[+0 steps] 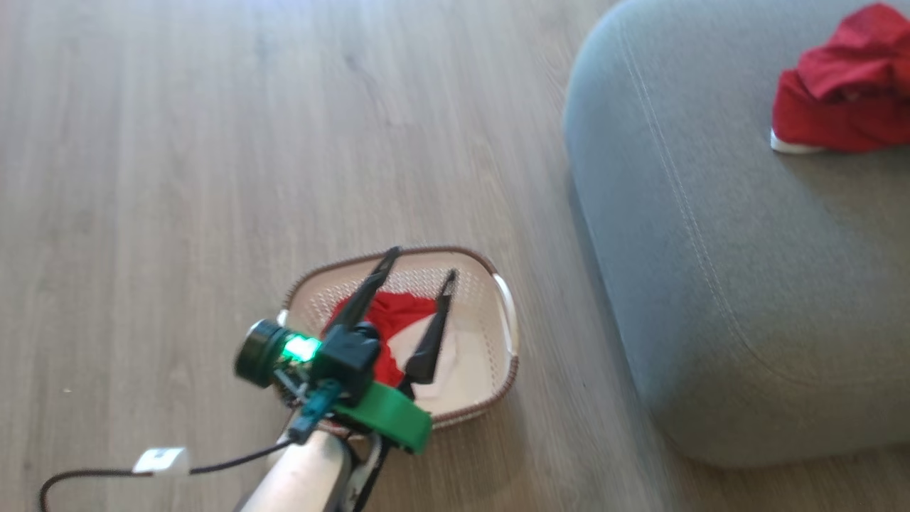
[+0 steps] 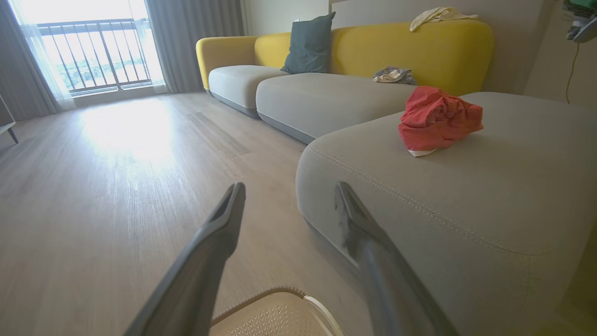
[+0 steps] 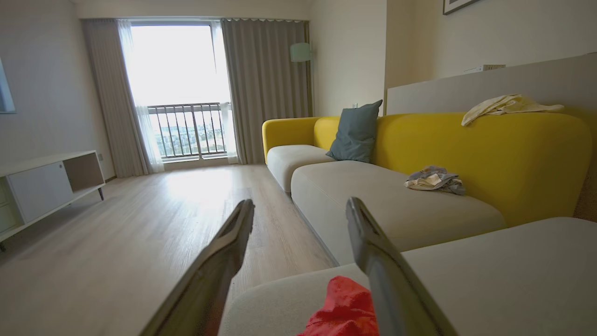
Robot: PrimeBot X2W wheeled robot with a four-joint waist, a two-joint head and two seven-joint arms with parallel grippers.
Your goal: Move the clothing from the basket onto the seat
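The left pincer (image 1: 424, 262), fingers spread and empty, hangs over the basket (image 1: 490, 274) on the floor (image 1: 178, 142), the nearer arm to the red clothing (image 1: 389, 313) just beneath its tips, while a second red garment (image 1: 839, 85) rests on the seat (image 1: 746, 284) to the right, below the right pincer (image 3: 299, 203), likewise spread.

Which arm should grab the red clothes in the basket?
Left. The left gripper hangs open over the basket, fingers above the red clothing inside. The right gripper is over the seat, by the garment already there.
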